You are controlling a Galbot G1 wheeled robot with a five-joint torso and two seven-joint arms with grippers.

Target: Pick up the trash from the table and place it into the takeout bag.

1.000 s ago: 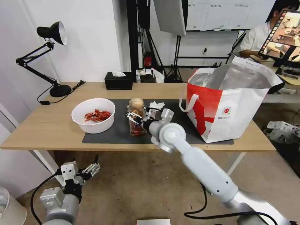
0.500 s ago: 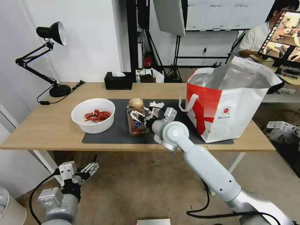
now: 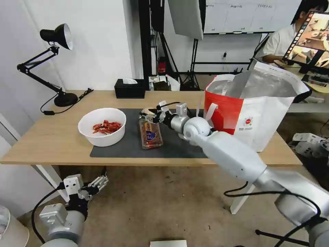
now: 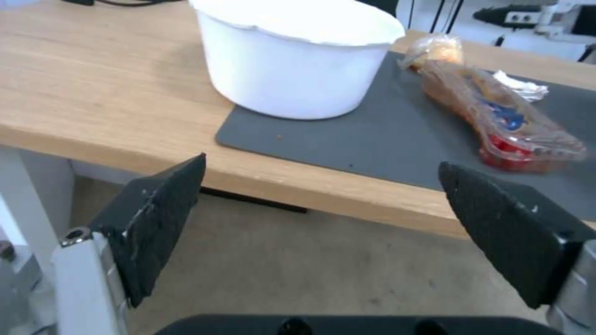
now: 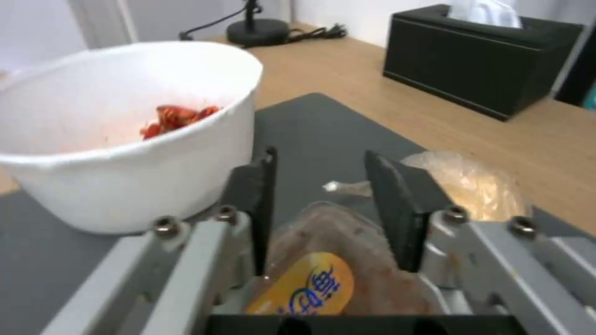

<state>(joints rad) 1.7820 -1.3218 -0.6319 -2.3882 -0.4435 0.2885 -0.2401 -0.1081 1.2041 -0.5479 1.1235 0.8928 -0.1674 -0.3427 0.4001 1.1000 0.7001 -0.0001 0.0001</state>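
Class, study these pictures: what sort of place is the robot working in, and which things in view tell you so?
Probably a robotics lab or recording studio, not a home: black light stands and a white reflector panel behind the long light-wood table, a whiteboard on the wall, and a staged large red-and-white takeout bag.

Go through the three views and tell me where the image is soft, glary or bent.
Head view: straight table edges bow near the frame borders, and the takeout bag shows foil sheen. Left wrist view: the clear tray smears at its far end. Right wrist view: the right pincer and white bowl look soft and the black tissue box hazy.
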